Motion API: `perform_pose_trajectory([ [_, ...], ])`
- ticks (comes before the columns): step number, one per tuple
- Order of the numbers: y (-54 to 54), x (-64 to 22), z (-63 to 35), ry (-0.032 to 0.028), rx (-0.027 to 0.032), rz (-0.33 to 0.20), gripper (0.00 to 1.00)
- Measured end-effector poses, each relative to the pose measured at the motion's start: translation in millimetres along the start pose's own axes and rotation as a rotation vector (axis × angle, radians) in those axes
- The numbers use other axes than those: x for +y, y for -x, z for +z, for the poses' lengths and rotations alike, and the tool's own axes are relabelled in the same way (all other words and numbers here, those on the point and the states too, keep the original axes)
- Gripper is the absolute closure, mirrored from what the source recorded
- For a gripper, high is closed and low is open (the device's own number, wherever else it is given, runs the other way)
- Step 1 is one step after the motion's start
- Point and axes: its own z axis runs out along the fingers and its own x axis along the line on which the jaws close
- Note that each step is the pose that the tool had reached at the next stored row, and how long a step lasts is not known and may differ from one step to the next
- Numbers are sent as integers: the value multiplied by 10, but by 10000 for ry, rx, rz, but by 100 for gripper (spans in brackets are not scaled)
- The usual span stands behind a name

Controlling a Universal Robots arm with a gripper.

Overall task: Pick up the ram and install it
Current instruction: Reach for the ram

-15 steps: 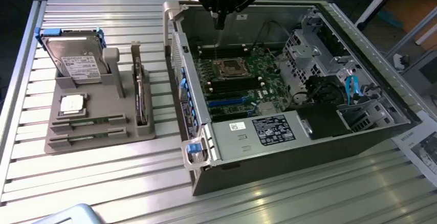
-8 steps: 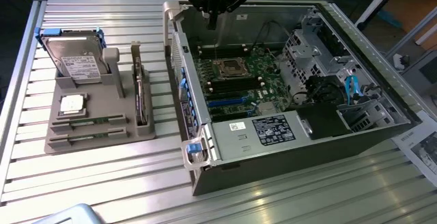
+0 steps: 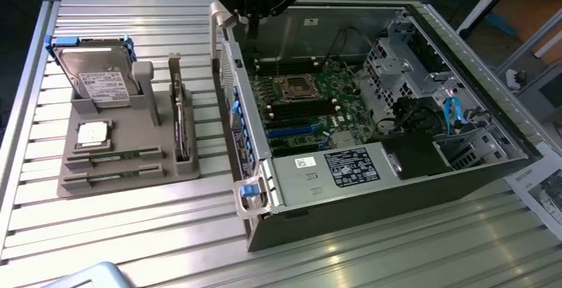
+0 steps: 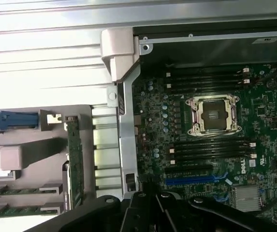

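- The black, multi-linked metal gripper [image 3: 253,31] hangs at the upper middle of the exterior view, pointing straight down.
- Its slim dark fingers [image 3: 253,24] are pressed together into one narrow stem, with the jaws fully closed.

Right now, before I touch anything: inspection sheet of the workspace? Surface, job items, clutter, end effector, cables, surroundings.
Surface: slatted metal table.
Job's things: two ram sticks stand on edge in the front slots of the grey holder; the open computer case lies beside it, motherboard exposed, memory slots apparently unfilled.
Clutter: hard drive, processor chip and upright expansion card on the same holder.
End effector: shut, holding nothing, above the case's edge.
Cables: blue cable and black leads inside the case.
Surroundings: printed sheet at the exterior view's right.
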Motion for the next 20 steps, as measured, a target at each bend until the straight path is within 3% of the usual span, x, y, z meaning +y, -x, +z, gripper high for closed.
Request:
perform_pose_trajectory([
  [12, -510, -38, -13, 1, -13, -1, 90],
  [17, -843, -64, -23, 1, -26, -3, 90],
  [20, -989, -74, -26, 2, -34, -1, 90],
])
